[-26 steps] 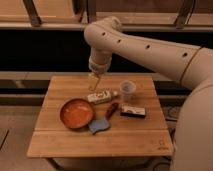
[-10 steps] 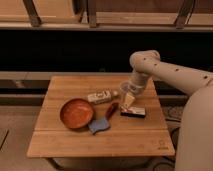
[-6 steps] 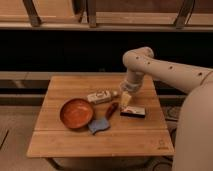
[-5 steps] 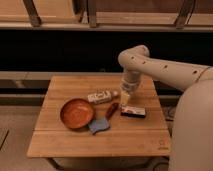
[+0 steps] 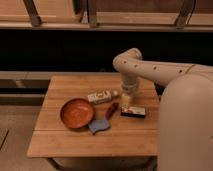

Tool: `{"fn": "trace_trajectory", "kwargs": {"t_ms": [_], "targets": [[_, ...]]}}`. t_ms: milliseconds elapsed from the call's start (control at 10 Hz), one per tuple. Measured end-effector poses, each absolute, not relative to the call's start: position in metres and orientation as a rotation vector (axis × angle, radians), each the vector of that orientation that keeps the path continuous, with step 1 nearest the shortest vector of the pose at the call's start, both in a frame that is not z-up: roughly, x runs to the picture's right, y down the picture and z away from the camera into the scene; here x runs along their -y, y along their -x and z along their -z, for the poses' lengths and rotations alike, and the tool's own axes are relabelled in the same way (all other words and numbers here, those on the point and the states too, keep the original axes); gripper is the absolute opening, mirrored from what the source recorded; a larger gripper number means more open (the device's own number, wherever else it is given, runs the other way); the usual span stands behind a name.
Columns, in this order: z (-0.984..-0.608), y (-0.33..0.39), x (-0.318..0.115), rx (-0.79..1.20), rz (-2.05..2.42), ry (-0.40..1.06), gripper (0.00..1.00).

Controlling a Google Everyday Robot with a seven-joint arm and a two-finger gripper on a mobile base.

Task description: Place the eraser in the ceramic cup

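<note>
The eraser [image 5: 133, 112], a flat block with a white face and dark edge, lies on the wooden table [image 5: 75, 142] right of centre. My gripper [image 5: 125, 102] hangs from the pale arm [image 5: 150, 70] and points down just behind the eraser's left end, well above the table. The ceramic cup is hidden behind my wrist and gripper.
A white labelled bottle [image 5: 102, 96] lies left of the gripper. A small red object [image 5: 112, 109] lies beside the eraser. A wide orange bowl [image 5: 77, 113] and a blue pad [image 5: 99, 125] sit front left. My pale body [image 5: 187, 130] fills the right side.
The arm swung from over the bottle to the right side of the table, then its elbow drifted slightly left. The gripper stays raised near the eraser. The objects have not moved.
</note>
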State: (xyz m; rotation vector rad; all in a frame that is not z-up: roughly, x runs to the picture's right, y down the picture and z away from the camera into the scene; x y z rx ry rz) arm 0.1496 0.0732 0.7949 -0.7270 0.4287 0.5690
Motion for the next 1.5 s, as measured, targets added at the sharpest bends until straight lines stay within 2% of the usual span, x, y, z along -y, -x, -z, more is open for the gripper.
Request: {"fn": "trace_trajectory", "kwargs": {"t_ms": [400,900,1200,1500], "targets": [[-0.815,-0.158,-0.1,-0.371,-0.568,0.787,0.65],[-0.851,-0.175,-0.114,-0.165,-0.549,0.814,0.65],[-0.864,-0.177,-0.129,-0.028,-0.544,0.889,0.65],[-0.87,-0.188,-0.143,0.003,-0.526,0.959,0.65]]}}
